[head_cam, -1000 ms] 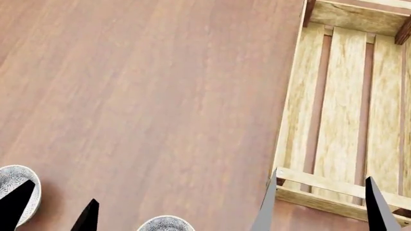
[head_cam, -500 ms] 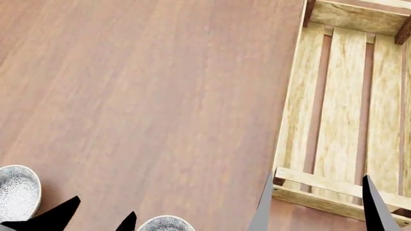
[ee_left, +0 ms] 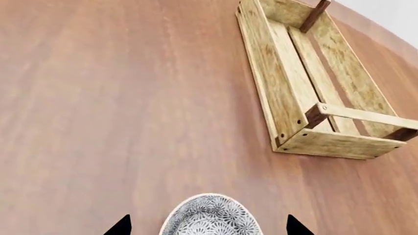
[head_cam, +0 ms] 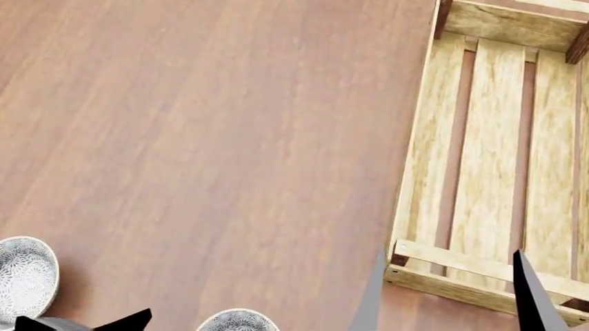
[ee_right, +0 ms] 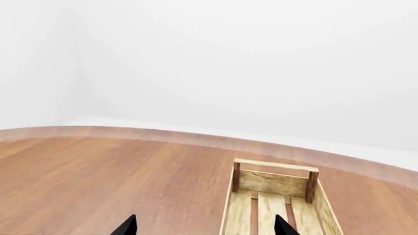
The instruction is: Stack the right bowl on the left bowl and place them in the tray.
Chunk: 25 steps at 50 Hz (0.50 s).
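Observation:
Two white bowls with a grey flower pattern sit on the wooden table. The left bowl (head_cam: pixel 23 276) is at the head view's left edge. The right bowl (head_cam: pixel 237 321) is cut off by its bottom edge. My left gripper (head_cam: pixel 78 323) is open, its black fingertips between the two bowls. In the left wrist view the left gripper (ee_left: pixel 209 226) frames a patterned bowl (ee_left: pixel 210 215) without touching it; it looks like the right bowl. The tray (head_cam: pixel 497 172) is empty at the right. My right gripper (head_cam: pixel 451 303) hangs open over the tray's near end; the tray (ee_right: pixel 274 205) lies ahead of the right gripper (ee_right: pixel 203 227).
The brown wooden table (head_cam: pixel 212 138) stretches between the bowls and the tray. The tray's near rail and dark corner post (ee_left: pixel 314 116) stand up from the table. A white wall (ee_right: pixel 209 63) rises behind the table's curved far edge.
The left gripper's fingertips swung right, then back left, and sank toward the head view's bottom edge. The right gripper's fingers shifted slightly left and down. Bowls and tray have not moved.

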### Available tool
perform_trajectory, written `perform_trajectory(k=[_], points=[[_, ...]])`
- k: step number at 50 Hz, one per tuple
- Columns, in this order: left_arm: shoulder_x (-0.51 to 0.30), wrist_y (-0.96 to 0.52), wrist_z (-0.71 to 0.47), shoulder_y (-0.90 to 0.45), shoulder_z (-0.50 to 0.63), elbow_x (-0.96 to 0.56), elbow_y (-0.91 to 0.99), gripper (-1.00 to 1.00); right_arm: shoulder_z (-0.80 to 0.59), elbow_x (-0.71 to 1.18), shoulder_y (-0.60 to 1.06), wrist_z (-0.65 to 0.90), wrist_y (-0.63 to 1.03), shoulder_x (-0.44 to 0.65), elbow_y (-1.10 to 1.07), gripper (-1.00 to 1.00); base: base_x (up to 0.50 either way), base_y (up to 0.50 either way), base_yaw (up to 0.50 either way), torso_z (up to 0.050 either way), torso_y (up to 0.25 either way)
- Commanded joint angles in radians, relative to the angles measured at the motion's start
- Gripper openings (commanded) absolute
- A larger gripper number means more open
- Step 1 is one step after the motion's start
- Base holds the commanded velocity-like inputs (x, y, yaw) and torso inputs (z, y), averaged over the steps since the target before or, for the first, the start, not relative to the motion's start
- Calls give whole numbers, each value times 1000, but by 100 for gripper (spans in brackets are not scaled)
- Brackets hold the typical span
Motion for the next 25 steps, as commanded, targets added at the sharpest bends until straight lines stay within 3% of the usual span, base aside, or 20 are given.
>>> perform_trajectory(k=[1,25], points=[[15,-33,15,-21,40,14,-57,100,-24,0,10,15,-18,16,15,100,0,0,0,0,0],[39,-8,60,-6,63,38,-146,100,-48,13,22,48,-23,47,3,100,0,0,0,0,0]])
